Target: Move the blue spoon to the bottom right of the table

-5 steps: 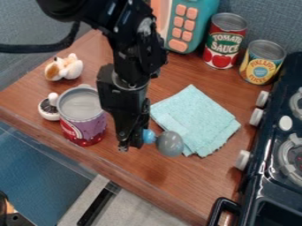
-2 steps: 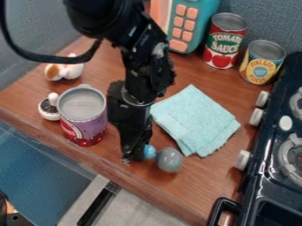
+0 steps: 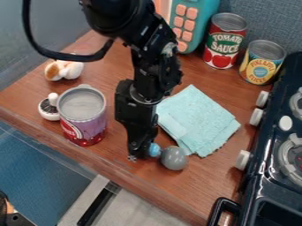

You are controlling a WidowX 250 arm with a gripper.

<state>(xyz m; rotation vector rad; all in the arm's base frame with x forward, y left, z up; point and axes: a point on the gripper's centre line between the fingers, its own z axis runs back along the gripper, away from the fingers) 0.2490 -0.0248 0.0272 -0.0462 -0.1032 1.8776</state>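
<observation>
Near the front edge of the wooden table, my gripper [image 3: 141,152] hangs down from the upper part of the view, shut on the blue spoon's handle end. The spoon's rounded grey head [image 3: 174,158] sticks out to the right of the gripper, with a bit of blue handle [image 3: 154,150] between them. Most of the handle is hidden by the gripper. The head is just below the light blue cloth's lower left corner. I cannot tell whether the spoon touches the wooden table [image 3: 194,190].
The light blue cloth [image 3: 200,121] lies right of the gripper, a purple can [image 3: 85,123] stands to its left. A stove [image 3: 265,172] with a protruding handle bounds the right side. Two cans [image 3: 224,42] [image 3: 262,64] and a teal toy [image 3: 198,22] stand at the back.
My gripper has moved toward the table's front edge and slightly right, and the spoon has moved along with it. The cloth and cans have stayed in place.
</observation>
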